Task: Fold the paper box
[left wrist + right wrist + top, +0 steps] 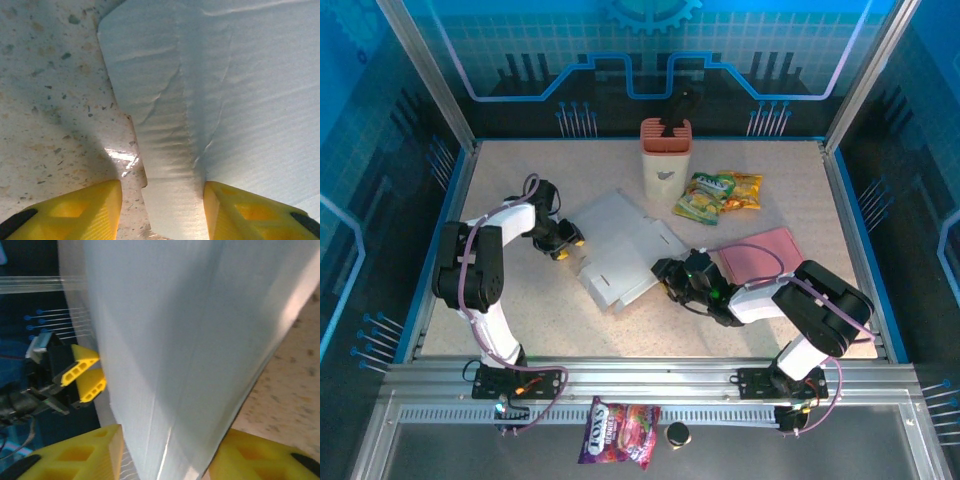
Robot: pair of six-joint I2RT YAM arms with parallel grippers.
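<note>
White corrugated paper box (620, 250) lies partly unfolded at the middle of the speckled bench (520, 320), between your two tools. Your left tool (563, 240) sits at the box's left edge. In its wrist view a narrow flap (165, 150) of the box lies flat on the bench between the yellow fingers (90, 210). Bare bench shows beside the left finger, so this tool stands partly open and clamps nothing. Your right tool (672, 280) is at the box's right edge. In its wrist view a raised panel (170, 350) of the box runs between that tool's own fingers and fills the space between them. The panel is not yet pinched, only passing through. At the back of the bench a salmon-topped tub (665, 175) stands upright with a dark object (678, 112) sticking out of its top. Two snack packets (718, 195) lie just to its right. A pink sheet (760, 255) lies flat just beside the right tool.
</note>
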